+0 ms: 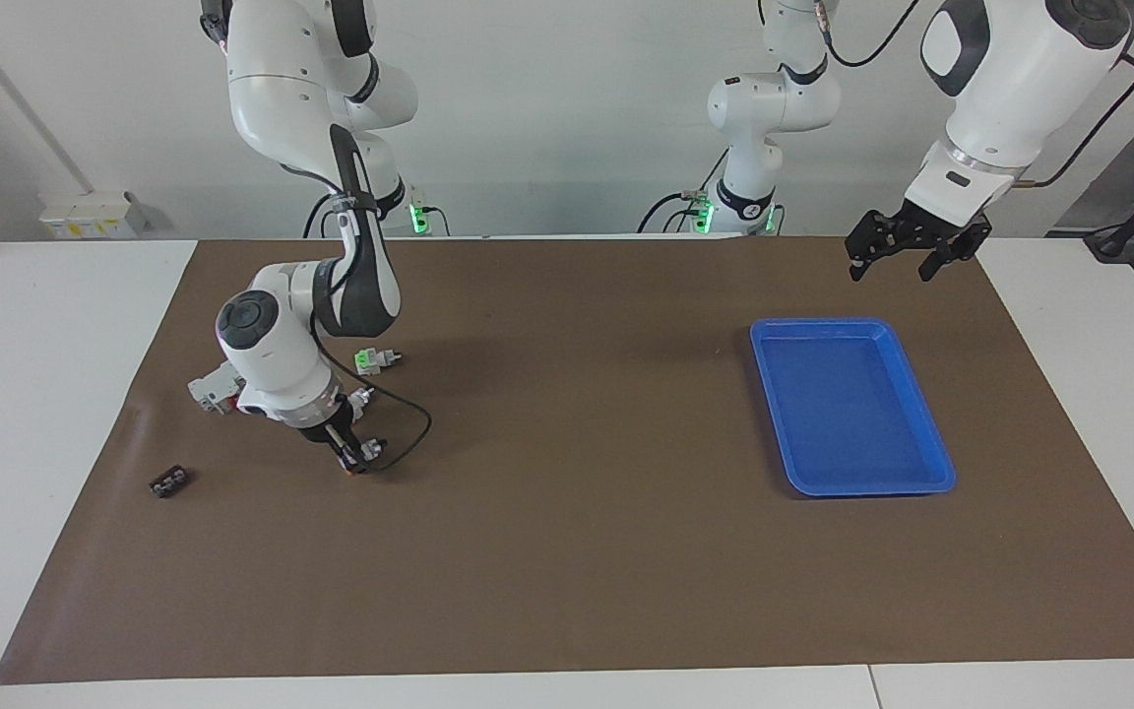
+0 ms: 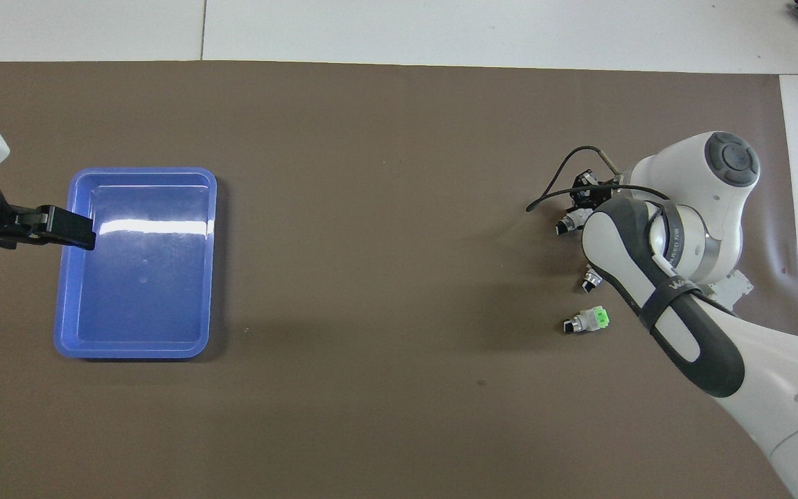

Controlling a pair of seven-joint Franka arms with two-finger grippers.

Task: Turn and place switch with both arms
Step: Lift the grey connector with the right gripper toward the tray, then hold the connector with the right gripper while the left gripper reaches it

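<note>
1. The right hand [image 1: 350, 455] was down on the worktop [image 1: 567, 551], fingers around the orange-ended switch [image 1: 355, 469], apparently gripping it.
2. The left hand [image 1: 907, 258] waited open over the blue tray's [image 1: 921, 484] edge, presumably to receive it.

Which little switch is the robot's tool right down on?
The right tool is down on the switch with the orange end. The green-ended switch lies nearer the robots, untouched.
</note>
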